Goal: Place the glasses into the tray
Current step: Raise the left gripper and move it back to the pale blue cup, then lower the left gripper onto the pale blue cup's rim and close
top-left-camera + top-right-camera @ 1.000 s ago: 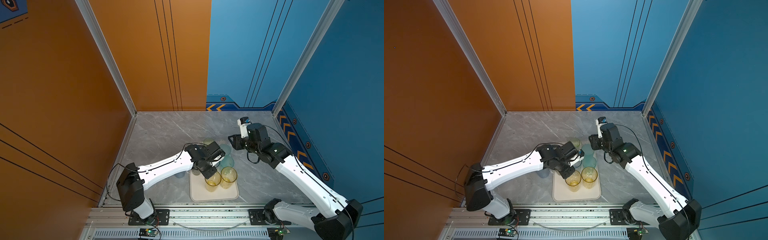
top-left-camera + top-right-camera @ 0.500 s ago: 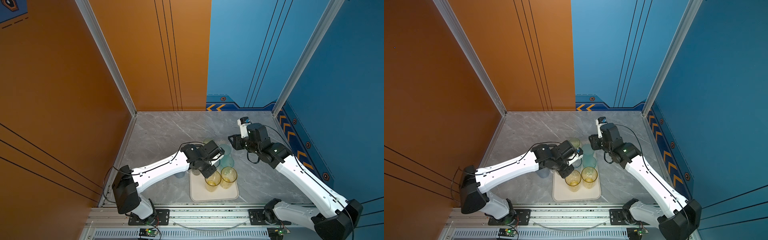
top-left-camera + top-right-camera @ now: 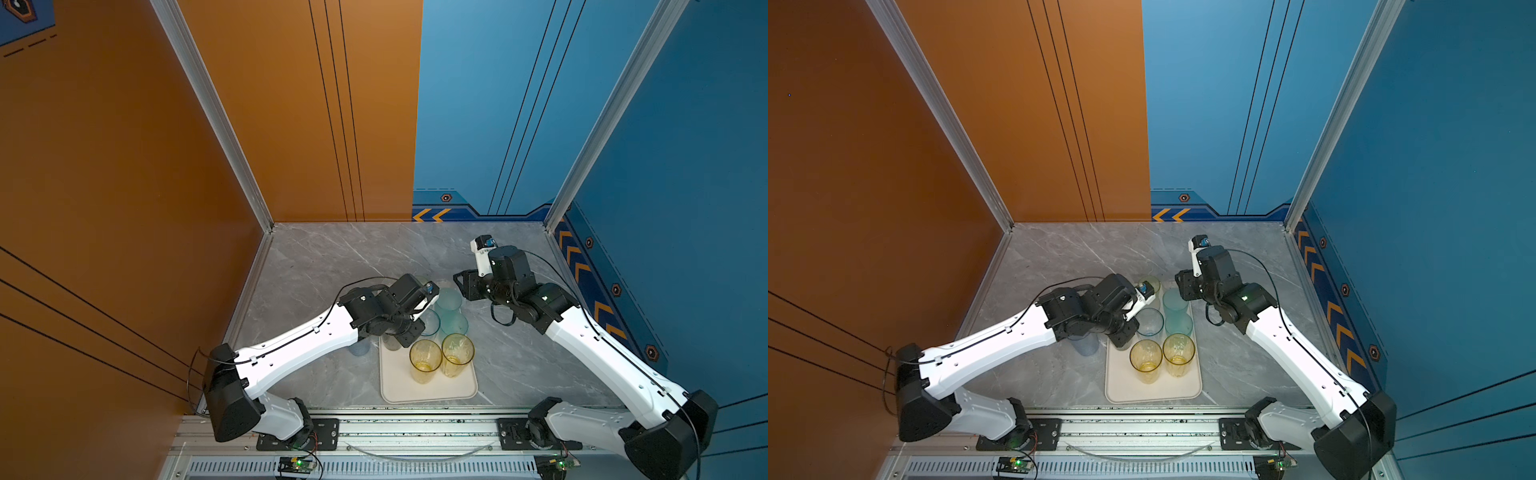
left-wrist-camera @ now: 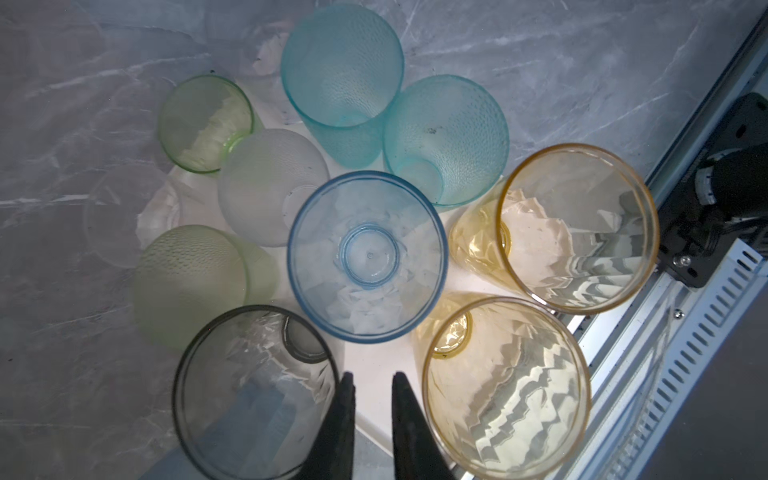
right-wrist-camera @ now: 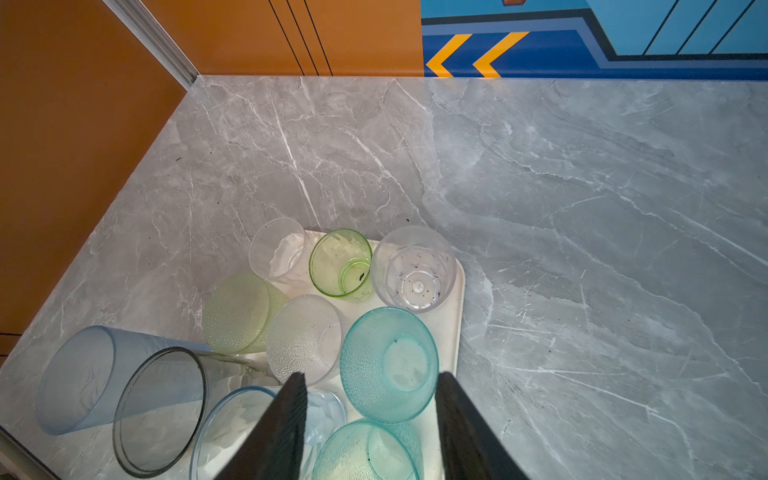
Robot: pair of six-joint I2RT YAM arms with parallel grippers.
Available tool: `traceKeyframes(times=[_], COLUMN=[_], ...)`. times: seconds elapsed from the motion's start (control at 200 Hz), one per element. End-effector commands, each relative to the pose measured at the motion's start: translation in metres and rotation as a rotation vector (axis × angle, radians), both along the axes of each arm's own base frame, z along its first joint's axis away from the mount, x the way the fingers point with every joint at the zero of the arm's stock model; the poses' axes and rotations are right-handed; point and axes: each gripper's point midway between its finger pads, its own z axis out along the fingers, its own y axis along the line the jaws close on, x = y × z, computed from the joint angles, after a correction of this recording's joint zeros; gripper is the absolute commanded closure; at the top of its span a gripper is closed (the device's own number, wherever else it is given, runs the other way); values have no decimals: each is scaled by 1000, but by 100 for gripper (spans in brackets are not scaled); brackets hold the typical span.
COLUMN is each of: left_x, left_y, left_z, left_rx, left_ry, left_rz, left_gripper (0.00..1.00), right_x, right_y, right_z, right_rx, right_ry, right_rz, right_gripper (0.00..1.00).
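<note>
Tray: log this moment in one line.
tray: glasses standing | blue glass: off tray | left gripper: barely open, empty | right gripper: open, empty

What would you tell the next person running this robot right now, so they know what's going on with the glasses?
The left gripper is barely open and empty, over the tray beside the smoky grey glass.
The right gripper is open and empty, above the teal glasses.
Done: most glasses stand on the tray, both yellow glasses included.
Left: the tall light blue glass stands on the table beside the tray. A small clear glass sits at the tray's far edge; whether it is fully on, I cannot tell.
</note>
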Motion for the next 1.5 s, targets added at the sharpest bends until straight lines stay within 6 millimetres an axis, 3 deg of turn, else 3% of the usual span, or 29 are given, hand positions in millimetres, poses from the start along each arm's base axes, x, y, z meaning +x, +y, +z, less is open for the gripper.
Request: traceKeyframes(times=[0.0, 0.155, 0.411, 0.721, 0.916, 1.237, 1.477, 1.492], left_x=[15, 32, 48, 51, 47, 29, 17, 13], left_y=[23, 56, 115, 174, 188, 178, 182, 183], left_z=[18, 36, 48, 32, 9, -14, -17, -27], left_rx=[-21, -54, -110, -82, -95, -159, -154, -136], left_ry=[-76, -127, -148, -91, 3, 136, 159, 180], left_rz=[87, 212, 414, 601, 659, 647, 661, 665], left_gripper=[81, 80, 80, 82, 83, 83, 82, 82], right_x=[2, 1, 0, -1, -1, -1, -2, -2], right_y=[6, 9, 16, 24, 25, 29, 32, 33], right_z=[6, 5, 0, -5, -10, -19, -23, -23], right_rx=[31, 34, 37, 8, 3, -2, 6, 8], right_ry=[-4, 1, 22, 47, 55, 71, 77, 76], right_rz=[10, 25, 52, 92, 94, 111, 118, 121], right_gripper=[51, 51, 51, 51, 51, 51, 51, 51])
